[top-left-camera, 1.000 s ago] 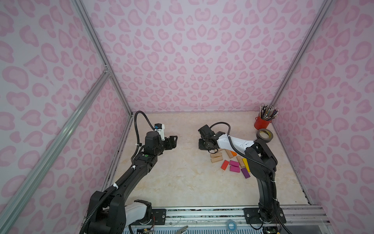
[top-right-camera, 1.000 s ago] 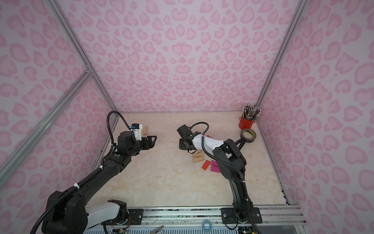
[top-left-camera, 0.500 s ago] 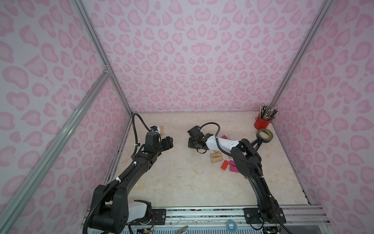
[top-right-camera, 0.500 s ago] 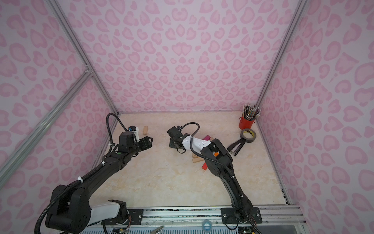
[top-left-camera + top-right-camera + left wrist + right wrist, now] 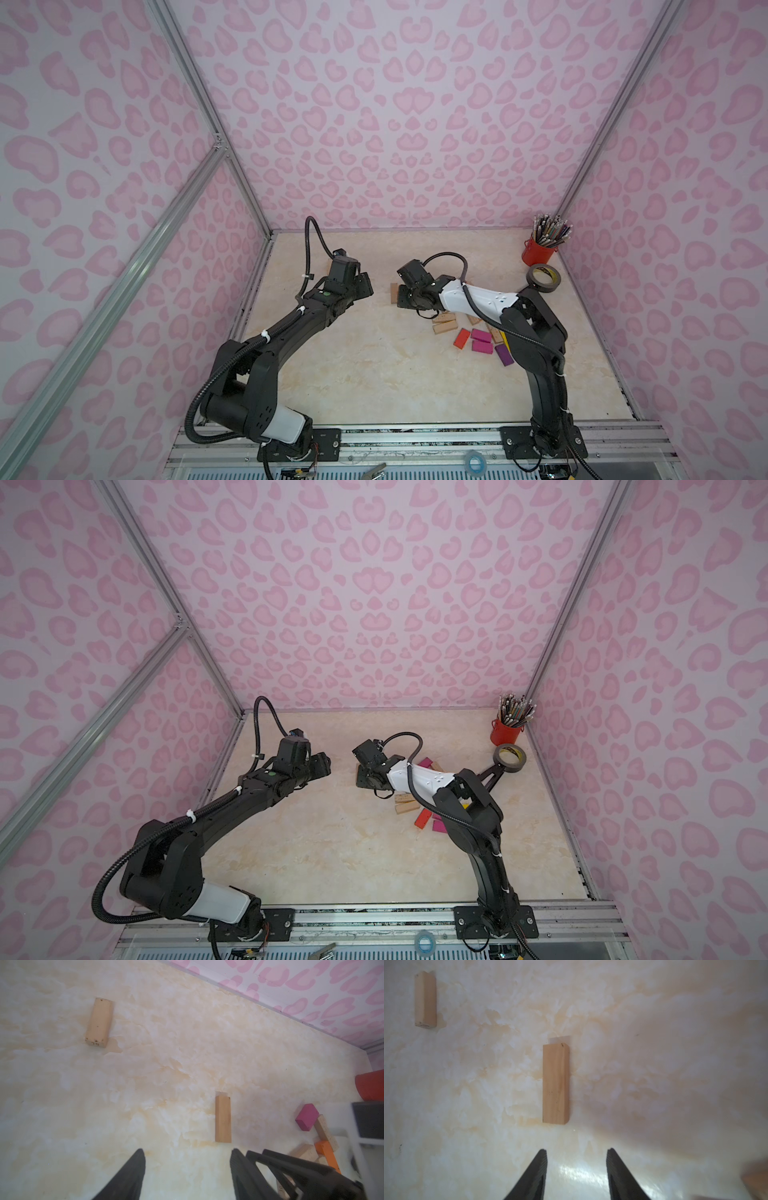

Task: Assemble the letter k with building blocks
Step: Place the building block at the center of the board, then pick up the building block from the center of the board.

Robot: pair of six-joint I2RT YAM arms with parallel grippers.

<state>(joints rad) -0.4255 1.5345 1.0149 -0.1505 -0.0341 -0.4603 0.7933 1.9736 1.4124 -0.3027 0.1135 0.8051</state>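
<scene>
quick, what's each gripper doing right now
left gripper: open, empty
right gripper: open, empty, a wooden block lying free ahead of it

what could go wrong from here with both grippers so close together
The left gripper and right gripper sit close together; they might collide. Either could nudge the plain block lying just ahead, shifting it out of place. The right arm overhangs the loose pile and may scatter it.

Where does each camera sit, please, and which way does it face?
Top views: high in front, looking down at the marbled tabletop; both black arms whole.
Left wrist: on the left arm, facing table and pink back wall; its parted jaws.
Right wrist: on the right arm, facing table; its parted jaws.
Both wrist views share two plain wooden blocks.
</scene>
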